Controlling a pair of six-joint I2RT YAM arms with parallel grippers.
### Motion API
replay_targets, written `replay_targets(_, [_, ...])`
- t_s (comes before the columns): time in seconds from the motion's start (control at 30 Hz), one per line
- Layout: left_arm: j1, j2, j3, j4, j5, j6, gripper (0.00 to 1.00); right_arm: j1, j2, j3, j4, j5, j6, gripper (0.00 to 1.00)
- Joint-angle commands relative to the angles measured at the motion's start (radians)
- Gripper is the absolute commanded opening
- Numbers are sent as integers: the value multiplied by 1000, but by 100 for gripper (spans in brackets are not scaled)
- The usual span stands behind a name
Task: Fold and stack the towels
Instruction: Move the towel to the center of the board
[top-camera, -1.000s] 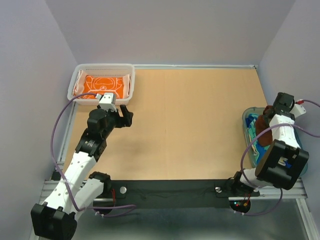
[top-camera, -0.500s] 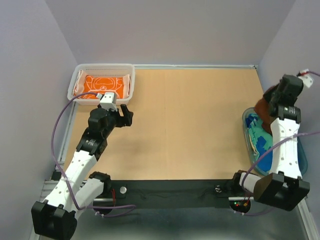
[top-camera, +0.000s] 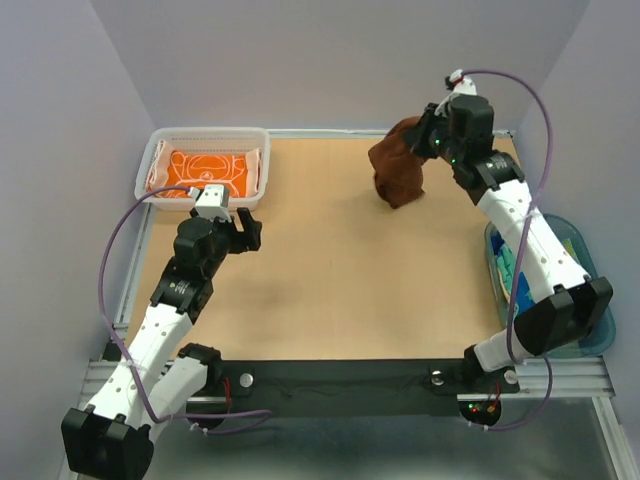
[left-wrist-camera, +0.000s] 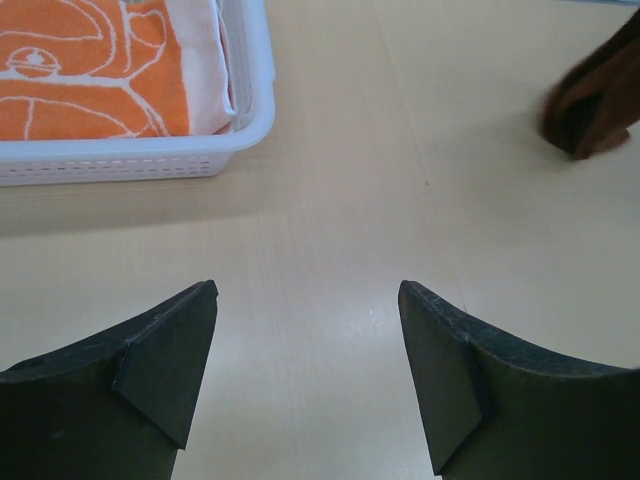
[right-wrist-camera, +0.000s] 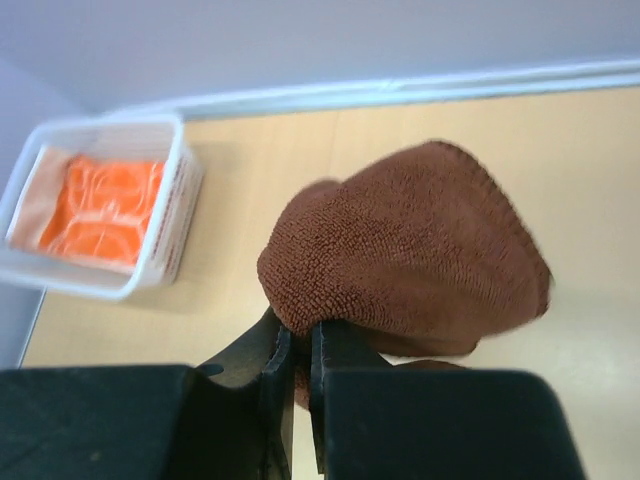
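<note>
one brown towel, one orange towel, one basket, one tub

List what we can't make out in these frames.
- Top external: right arm covers much of the tub; its contents are mostly hidden.
- Left wrist: brown towel is blurred and cut by the right edge.
- Right wrist: right gripper's body hides the brown towel's lower part.
- All views: anything under the orange towel in the basket.

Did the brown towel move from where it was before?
Yes. The brown towel was over the blue tub at the right; now the right gripper holds it farther away and to the left, near the far edge of the table.
</note>
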Motion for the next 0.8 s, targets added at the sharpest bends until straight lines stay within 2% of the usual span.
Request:
replay_targets(0.0, [-6, -11, -1, 27, -8, 19, 84, 142, -81, -139, 64, -91, -14, 1])
replay_targets(0.1, [-4, -6, 1, 29, 11, 19, 84, 283, -156, -356, 65, -93, 0, 11])
replay_targets(0.17, [-6, -14, -2, 29, 31, 10, 84, 401, -218, -500, 64, -120, 15, 23])
replay_targets(0.2, [-6, -19, -1, 29, 44, 5, 84, 440, -237, -500, 62, -121, 19, 31])
replay_targets(0.23, [-6, -22, -2, 35, 73, 2, 84, 499, -252, -569, 41, -163, 20, 43])
replay_targets(0.37, [-7, -25, -11, 50, 128, -13, 84, 549, -331, -646, -82, -202, 13, 63])
replay_targets(0.43, [-7, 4, -7, 50, 157, -26, 84, 549, -372, -663, -113, -72, -6, 69])
replay_targets(0.53, [-15, 45, -5, 55, 195, -82, 84, 547, -362, -652, -113, 142, -1, 72])
replay_targets(0.63, [-35, 79, -11, 56, 189, -151, 84, 540, -288, -623, -105, 255, -18, 72])
replay_targets(0.77, [-79, 168, -19, 50, 136, -226, 84, 520, -106, -577, -23, 292, -40, 64])
